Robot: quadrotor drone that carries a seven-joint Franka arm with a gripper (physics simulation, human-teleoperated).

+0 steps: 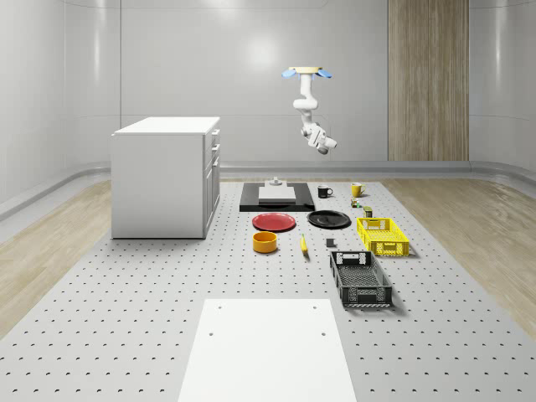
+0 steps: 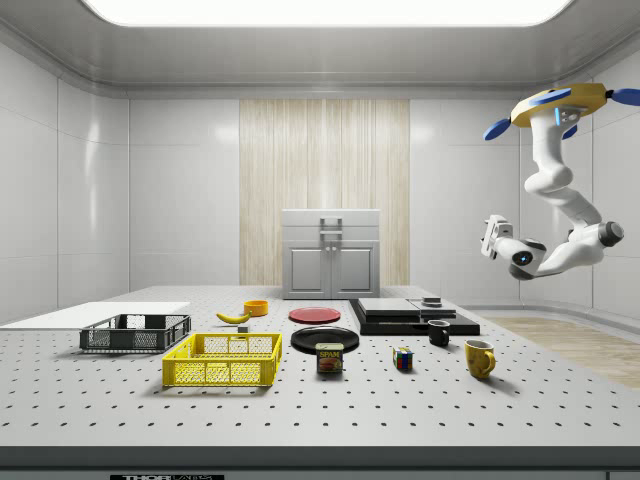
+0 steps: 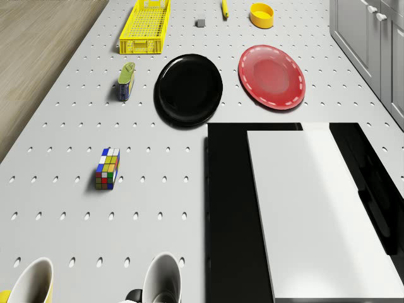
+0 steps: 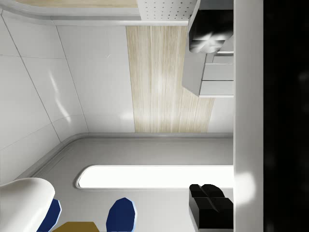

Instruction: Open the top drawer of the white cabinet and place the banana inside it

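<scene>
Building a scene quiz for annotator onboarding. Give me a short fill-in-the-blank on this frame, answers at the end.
1. The drone hovers high above the far end of the ____.
2. The banana lies between the orange bowl and the ____ crate.
3. The red plate sits beside a ____ plate.
4. The white cabinet's drawers are all ____.

Missing words: table; yellow; black; closed
</scene>
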